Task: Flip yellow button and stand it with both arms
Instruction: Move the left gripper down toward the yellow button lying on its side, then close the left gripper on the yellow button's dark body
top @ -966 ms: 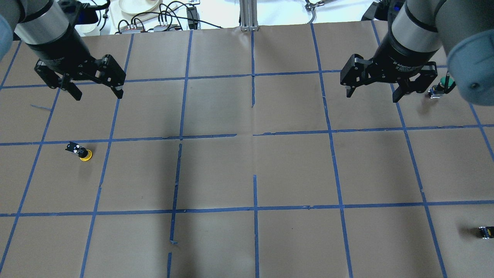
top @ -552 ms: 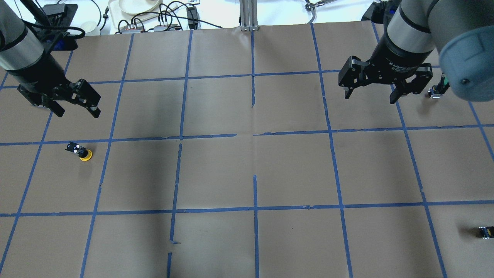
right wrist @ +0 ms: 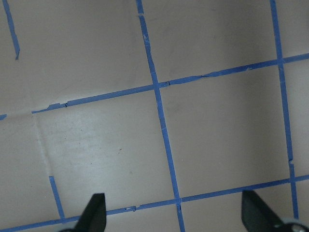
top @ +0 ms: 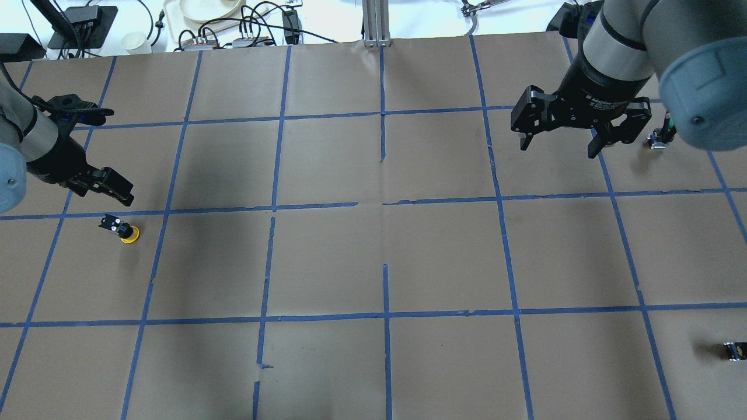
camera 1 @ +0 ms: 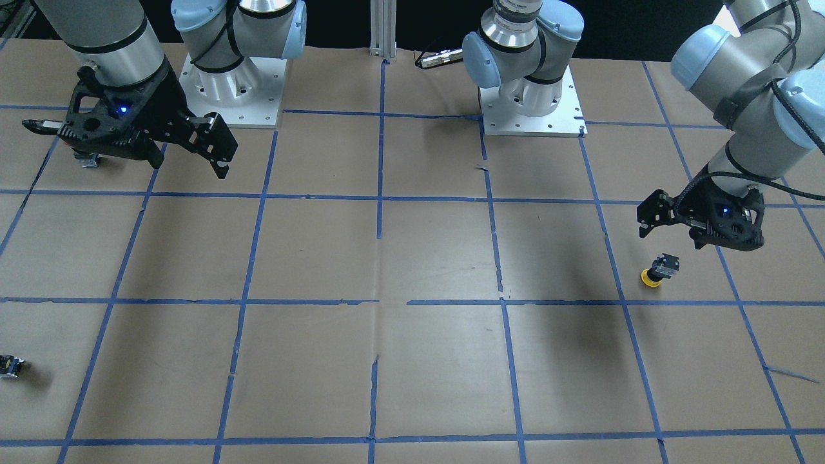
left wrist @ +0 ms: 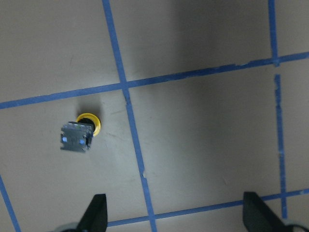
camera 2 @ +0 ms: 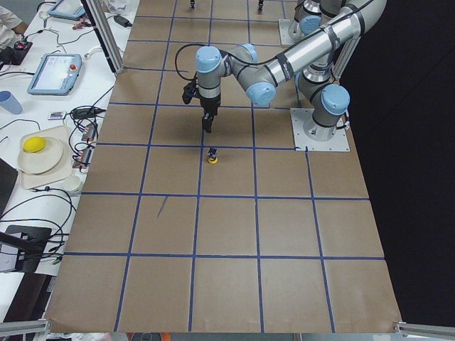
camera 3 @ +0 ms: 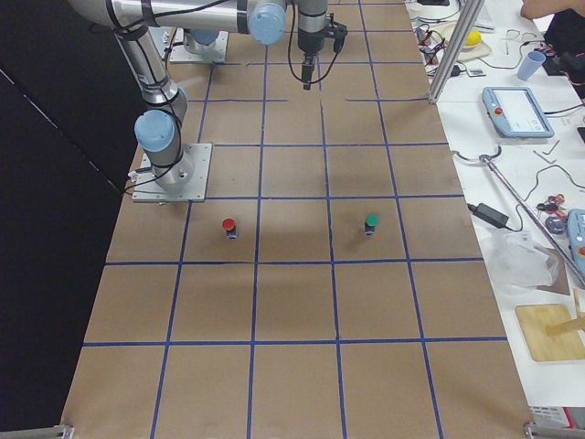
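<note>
The yellow button (top: 124,230) rests on the brown paper at the left, its yellow cap on the paper and its grey-black body leaning up. It also shows in the front view (camera 1: 657,271), the left side view (camera 2: 212,155) and the left wrist view (left wrist: 81,131). My left gripper (top: 99,192) is open and empty, just behind the button and above it (camera 1: 670,237), and its fingertips (left wrist: 96,215) frame the bottom of the wrist view. My right gripper (top: 557,149) is open and empty, high over the far right of the table (camera 1: 190,166).
A green-capped button (top: 664,133) stands just right of my right gripper. A red-capped button (camera 3: 228,226) stands nearer the robot's base. It is at the near right edge. Cables and a plate lie beyond the far edge.
My left gripper has swung down and towards the yellow button, and now hangs just behind it. My right gripper has barely moved. The button has not moved.
</note>
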`<move>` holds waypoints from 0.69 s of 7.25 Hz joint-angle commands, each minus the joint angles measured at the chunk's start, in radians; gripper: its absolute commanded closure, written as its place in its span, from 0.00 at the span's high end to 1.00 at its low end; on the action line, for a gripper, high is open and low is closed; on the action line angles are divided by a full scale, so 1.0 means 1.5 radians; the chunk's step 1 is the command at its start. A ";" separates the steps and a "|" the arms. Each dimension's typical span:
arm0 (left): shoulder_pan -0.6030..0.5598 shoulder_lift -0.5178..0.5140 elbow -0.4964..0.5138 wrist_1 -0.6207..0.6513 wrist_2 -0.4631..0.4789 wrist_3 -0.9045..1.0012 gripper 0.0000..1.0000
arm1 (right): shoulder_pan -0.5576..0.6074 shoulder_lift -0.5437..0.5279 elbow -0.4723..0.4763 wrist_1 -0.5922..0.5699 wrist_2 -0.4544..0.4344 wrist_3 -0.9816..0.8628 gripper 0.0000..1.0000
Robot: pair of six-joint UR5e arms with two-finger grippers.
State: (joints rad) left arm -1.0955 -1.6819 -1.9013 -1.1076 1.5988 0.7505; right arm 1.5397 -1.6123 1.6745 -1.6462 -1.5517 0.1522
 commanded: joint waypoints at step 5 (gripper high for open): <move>0.059 -0.071 -0.009 0.044 -0.008 0.126 0.98 | -0.052 -0.002 -0.001 -0.006 0.013 0.028 1.00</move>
State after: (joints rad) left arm -1.0222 -1.7640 -1.9151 -1.0569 1.5873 0.9344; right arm 1.4685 -1.6147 1.6741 -1.6572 -1.5380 0.1767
